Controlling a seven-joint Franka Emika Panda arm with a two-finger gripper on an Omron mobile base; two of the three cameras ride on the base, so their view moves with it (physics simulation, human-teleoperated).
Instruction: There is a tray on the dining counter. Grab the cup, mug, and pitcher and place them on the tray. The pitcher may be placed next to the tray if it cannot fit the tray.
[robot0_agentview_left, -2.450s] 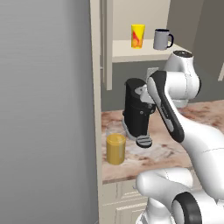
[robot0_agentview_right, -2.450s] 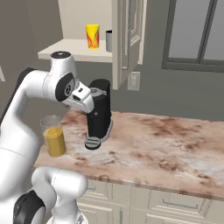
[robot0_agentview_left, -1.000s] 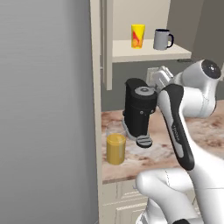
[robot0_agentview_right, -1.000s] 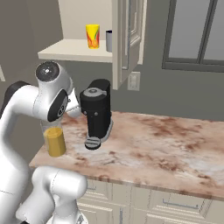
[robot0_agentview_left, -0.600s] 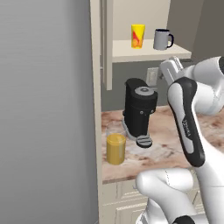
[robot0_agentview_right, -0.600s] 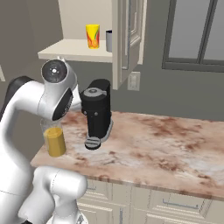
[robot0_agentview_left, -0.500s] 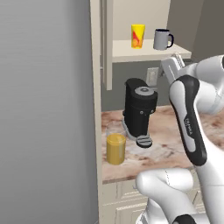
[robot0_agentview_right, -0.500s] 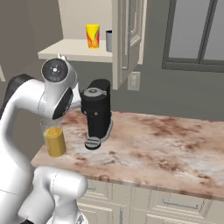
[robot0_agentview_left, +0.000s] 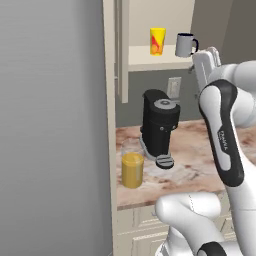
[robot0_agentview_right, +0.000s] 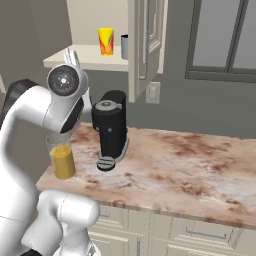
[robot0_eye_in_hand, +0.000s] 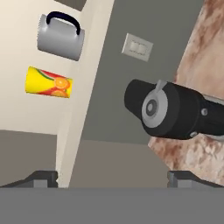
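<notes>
The cup (robot0_agentview_left: 157, 41) is yellow with a red-orange mark, and it stands on a cream shelf (robot0_agentview_left: 150, 61) inside an open wall cupboard. The mug (robot0_agentview_left: 185, 45) is grey with a dark handle, and it stands on the same shelf, just beside the cup and not touching it. In the right base view the cup (robot0_agentview_right: 105, 41) shows in full, but the mug (robot0_agentview_right: 124, 46) is half hidden behind the open cupboard door (robot0_agentview_right: 145, 45). In the hand view the mug (robot0_eye_in_hand: 60, 38) and the cup (robot0_eye_in_hand: 48, 82) look like they lie sideways, because that view is turned.

The pitcher (robot0_agentview_left: 132, 164) is clear glass with yellow-orange drink in it. It stands lower down on a marbled counter (robot0_agentview_left: 195, 165), near the counter's left end. Just beside it stands a black coffee machine (robot0_agentview_left: 159, 127) with a round grey top. A white wall switch (robot0_agentview_left: 173, 87) sits on the grey wall behind the machine.

The gripper (robot0_eye_in_hand: 118, 176) is up high, near the shelf and close to the mug. Its 2 dark fingertips (robot0_eye_in_hand: 41, 176) stand far apart at the bottom of the hand view, so the jaws are spread wide, with nothing between them
</notes>
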